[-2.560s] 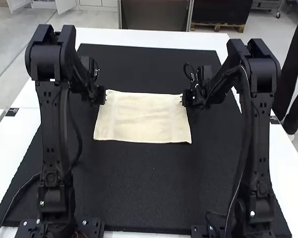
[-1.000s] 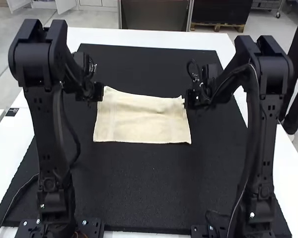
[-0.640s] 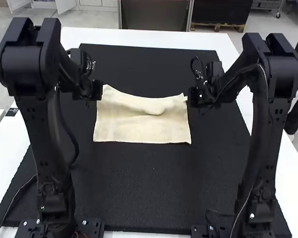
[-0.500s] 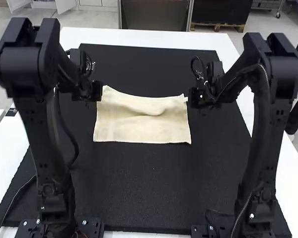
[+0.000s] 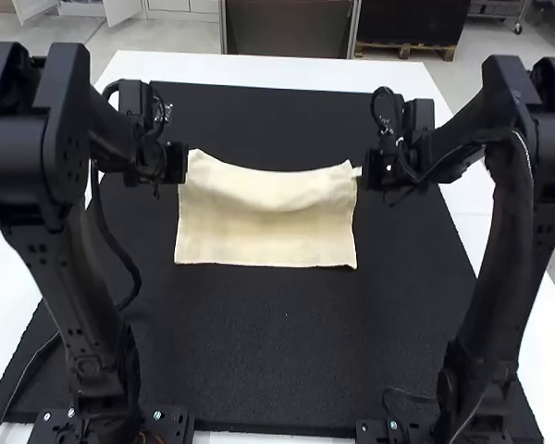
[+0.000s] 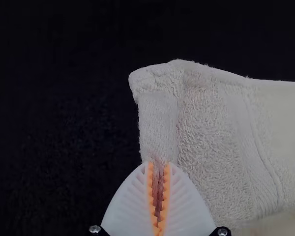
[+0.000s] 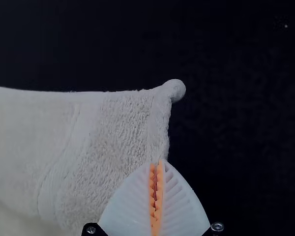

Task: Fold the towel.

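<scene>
The left gripper (image 5: 183,163) is at the cream towel's far left corner and the right gripper (image 5: 359,174) at its far right corner. Between them the towel (image 5: 268,236) has its far part raised and sagging, with its near edge flat on the black mat. In the left wrist view, the left gripper (image 6: 159,167) is shut on a pinched bit of towel (image 6: 211,142) beside the corner. In the right wrist view, the right gripper (image 7: 156,166) is shut on the edge of the towel (image 7: 118,142), close to the rounded corner.
The black mat (image 5: 277,342) extends around the towel on all sides. White table (image 5: 250,68) borders the mat. A loose cable (image 5: 116,245) hangs along the left arm.
Both grippers have moved up and slightly outward with the far corners of the towel. Its far part has risen from lying flat, while the near edge has stayed in place.
</scene>
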